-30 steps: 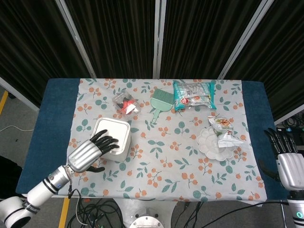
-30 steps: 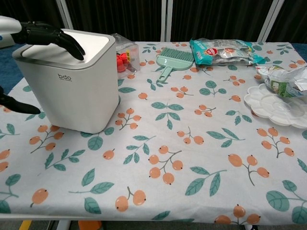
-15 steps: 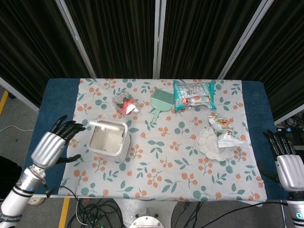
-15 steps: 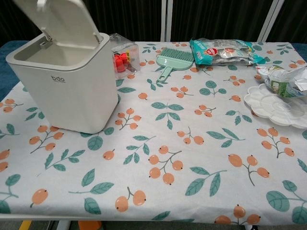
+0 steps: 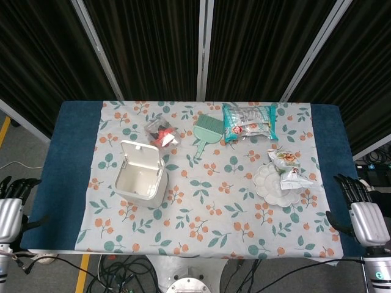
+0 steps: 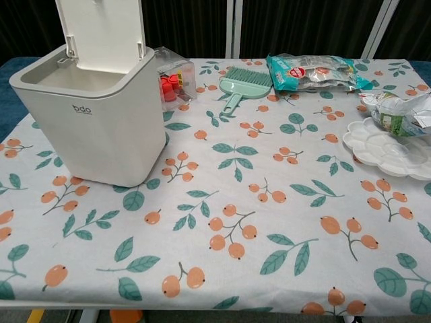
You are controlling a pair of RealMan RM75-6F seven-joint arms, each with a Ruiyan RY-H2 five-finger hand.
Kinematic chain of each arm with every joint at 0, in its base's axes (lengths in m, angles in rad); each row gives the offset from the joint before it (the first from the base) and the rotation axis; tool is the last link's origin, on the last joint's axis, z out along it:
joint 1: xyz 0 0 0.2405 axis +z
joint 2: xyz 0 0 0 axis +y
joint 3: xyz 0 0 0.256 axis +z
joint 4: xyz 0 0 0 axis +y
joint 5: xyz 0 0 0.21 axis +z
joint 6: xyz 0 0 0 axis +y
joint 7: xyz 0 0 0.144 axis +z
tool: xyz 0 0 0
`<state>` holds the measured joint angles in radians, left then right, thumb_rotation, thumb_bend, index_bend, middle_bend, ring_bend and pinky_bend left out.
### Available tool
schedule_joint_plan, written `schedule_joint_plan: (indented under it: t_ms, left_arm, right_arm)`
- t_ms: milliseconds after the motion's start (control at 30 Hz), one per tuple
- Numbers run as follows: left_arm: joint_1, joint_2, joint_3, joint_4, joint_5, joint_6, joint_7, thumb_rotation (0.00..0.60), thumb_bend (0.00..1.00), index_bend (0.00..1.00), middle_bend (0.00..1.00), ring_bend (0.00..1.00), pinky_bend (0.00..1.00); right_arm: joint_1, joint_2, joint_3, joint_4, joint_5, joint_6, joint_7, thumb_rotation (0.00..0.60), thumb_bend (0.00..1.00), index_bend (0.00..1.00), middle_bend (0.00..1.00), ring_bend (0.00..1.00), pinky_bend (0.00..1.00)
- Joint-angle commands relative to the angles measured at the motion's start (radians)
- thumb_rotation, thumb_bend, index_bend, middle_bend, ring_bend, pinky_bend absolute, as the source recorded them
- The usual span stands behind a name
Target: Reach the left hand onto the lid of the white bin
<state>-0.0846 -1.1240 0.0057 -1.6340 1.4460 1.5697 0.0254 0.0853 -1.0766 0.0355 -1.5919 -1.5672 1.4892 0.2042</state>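
The white bin [image 5: 140,181] [image 6: 94,121] stands on the left part of the tablecloth with its lid [image 5: 142,156] [image 6: 102,32] swung up and standing upright at the back, so the inside is open. My left hand [image 5: 11,207] is far off to the left, beyond the table's left edge, fingers apart and holding nothing. My right hand [image 5: 361,210] hangs off the table's right edge, also with nothing in it. Neither hand shows in the chest view.
Behind the bin lies a clear box with red pieces [image 5: 162,133] [image 6: 176,77]. A green brush [image 5: 206,131] [image 6: 241,82] and a snack bag [image 5: 249,121] [image 6: 316,70] lie at the back. A white palette plate [image 5: 275,183] [image 6: 387,145] with a packet [image 5: 287,168] sits at the right.
My left hand left the lid and drew back off the table's left side. The lid sprang open and now stands upright. My right hand barely shifted.
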Motion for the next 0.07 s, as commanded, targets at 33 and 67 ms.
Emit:
schedule_joint_plan:
  t_ms: [33,67]
  left_arm:
    - [0.024,-0.02,0.014,-0.001,0.004,0.018,0.025,0.6,0.0,0.22,0.21,0.15,0.0]
    - [0.026,-0.022,0.017,-0.002,0.008,0.017,0.031,0.6,0.0,0.22,0.21,0.15,0.0]
  right_arm:
    - [-0.006,-0.012,0.0,0.011,-0.003,0.012,-0.002,0.6,0.27,0.0,0.03,0.0,0.0]
    - [-0.007,-0.014,-0.001,0.013,-0.003,0.012,-0.004,0.6,0.27,0.0,0.03,0.0,0.0]
